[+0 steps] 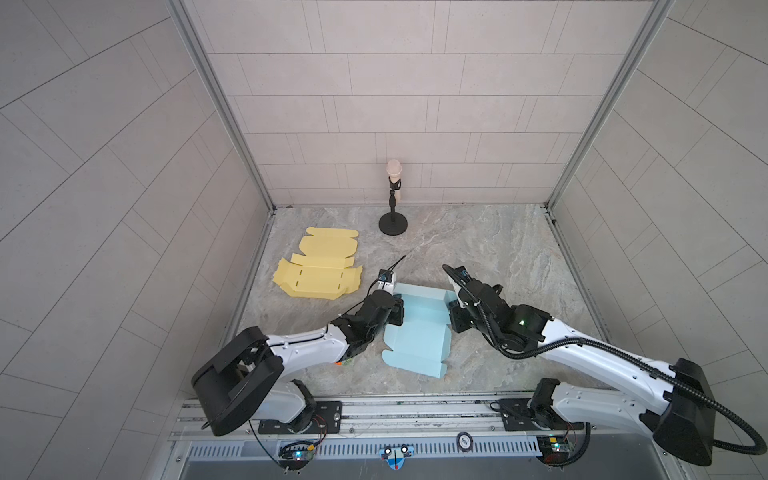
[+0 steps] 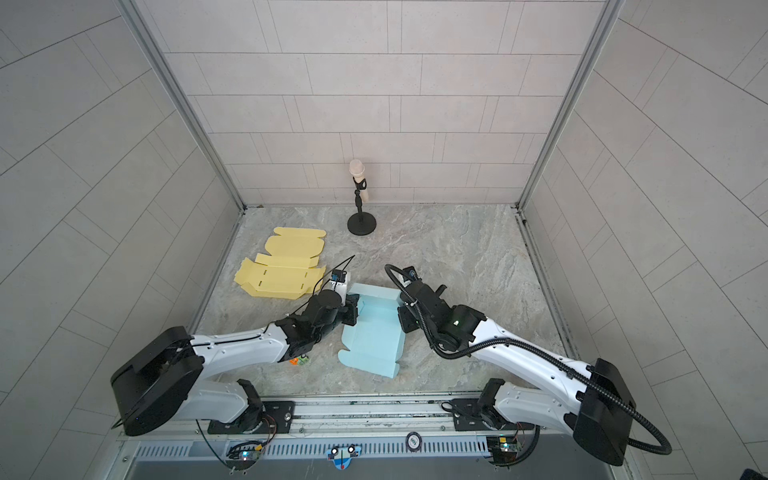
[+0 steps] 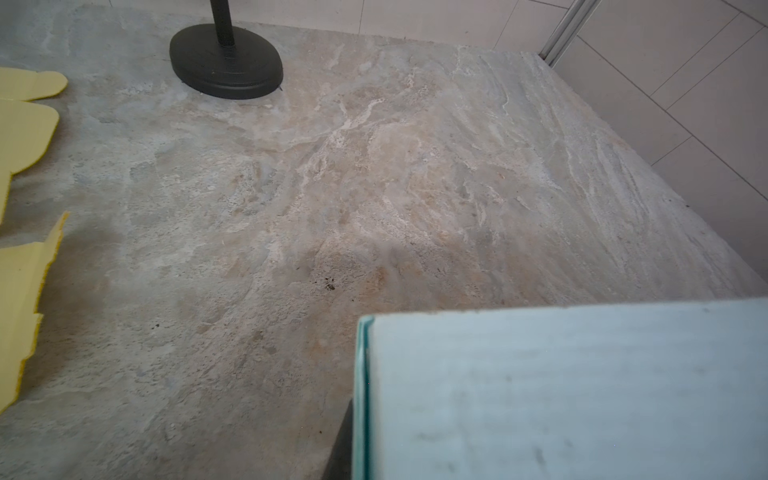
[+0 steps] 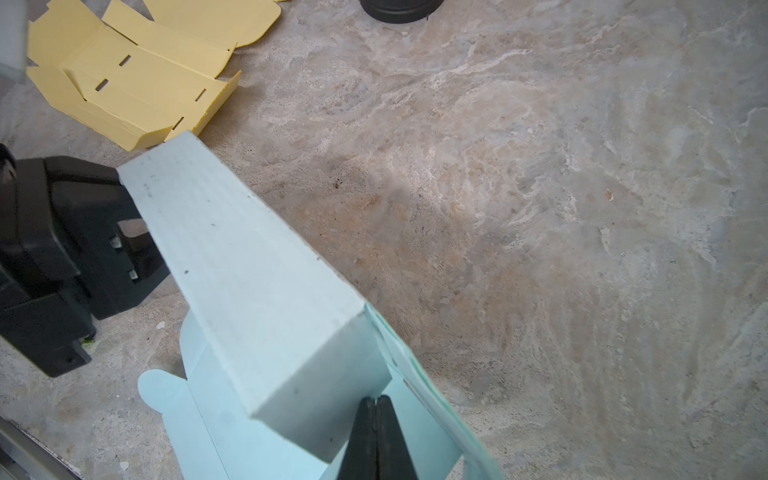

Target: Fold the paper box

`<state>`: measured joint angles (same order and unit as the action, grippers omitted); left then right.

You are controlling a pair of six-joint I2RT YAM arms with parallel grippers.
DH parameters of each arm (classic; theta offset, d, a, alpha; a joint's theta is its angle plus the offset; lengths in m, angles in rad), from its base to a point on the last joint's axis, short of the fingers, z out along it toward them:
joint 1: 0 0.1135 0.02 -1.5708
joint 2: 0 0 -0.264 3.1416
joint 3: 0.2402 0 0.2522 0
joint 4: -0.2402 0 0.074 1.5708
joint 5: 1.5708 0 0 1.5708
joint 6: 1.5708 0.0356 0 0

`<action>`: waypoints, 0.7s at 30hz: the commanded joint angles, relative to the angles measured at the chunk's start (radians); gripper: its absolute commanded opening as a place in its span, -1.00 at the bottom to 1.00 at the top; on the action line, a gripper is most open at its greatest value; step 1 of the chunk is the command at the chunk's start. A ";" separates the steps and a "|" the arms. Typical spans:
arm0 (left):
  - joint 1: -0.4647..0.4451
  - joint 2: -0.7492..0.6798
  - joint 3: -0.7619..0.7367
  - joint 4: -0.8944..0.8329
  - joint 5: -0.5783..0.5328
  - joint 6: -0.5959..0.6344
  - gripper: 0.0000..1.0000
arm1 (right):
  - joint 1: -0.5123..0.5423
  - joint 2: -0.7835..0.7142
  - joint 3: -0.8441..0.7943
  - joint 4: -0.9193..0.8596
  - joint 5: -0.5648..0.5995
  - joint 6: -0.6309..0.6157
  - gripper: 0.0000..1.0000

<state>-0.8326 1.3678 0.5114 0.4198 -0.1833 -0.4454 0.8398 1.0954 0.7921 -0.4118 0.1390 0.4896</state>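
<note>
**Top views.** The paper box [image 1: 417,332], light blue and partly erected, lies on the worktop [image 1: 498,249] near the front edge, between the two arms. Both top views show it there [image 2: 374,336]. Its far wall stands up. The panel nearest the rail lies flat. The left claw [image 1: 397,311] sits at the raised wall's left end and the right claw [image 1: 453,318] at its right end. A flat yellow blank [image 1: 318,272] lies farther back and to the left, apart from the box. A microphone stand [image 1: 392,224] stands at the rear, near the back wall.

**Left wrist view.** A blue wall of the box [image 3: 561,395] fills the lower corner, and its edge shows two layers. One dark finger [image 3: 340,444] lies against the outside of that edge. The left claw is closed onto this wall.

**Right wrist view.** The right claw [image 4: 376,401] has its fingers [image 4: 361,440] pressed together with no gap between them. The tips sit inside the box at the end of the raised wall. Whether any paper lies between them cannot be told. The left claw [image 4: 124,249] shows at the wall's opposite end.
</note>
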 commanded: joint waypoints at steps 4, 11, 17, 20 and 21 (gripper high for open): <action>0.007 -0.026 -0.032 0.092 0.033 -0.015 -0.95 | 0.004 -0.051 -0.002 0.082 -0.001 -0.009 -0.64; 0.088 -0.056 -0.071 0.111 0.115 -0.079 -0.96 | 0.004 -0.324 -0.126 0.149 0.017 -0.029 -0.20; 0.156 -0.120 -0.075 0.106 0.225 -0.136 -0.97 | 0.002 -0.538 -0.325 0.356 -0.110 -0.028 -0.12; 0.195 -0.175 -0.077 0.088 0.277 -0.156 -0.96 | 0.001 -0.689 -0.443 0.501 -0.128 -0.005 -0.01; 0.206 -0.196 -0.078 0.076 0.292 -0.159 -0.96 | -0.001 -0.728 -0.462 0.508 -0.122 -0.004 0.01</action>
<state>-0.6521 1.2224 0.4423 0.4877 0.0357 -0.5701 0.8398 0.4526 0.3748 -0.0593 0.0486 0.4744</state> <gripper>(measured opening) 0.080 0.499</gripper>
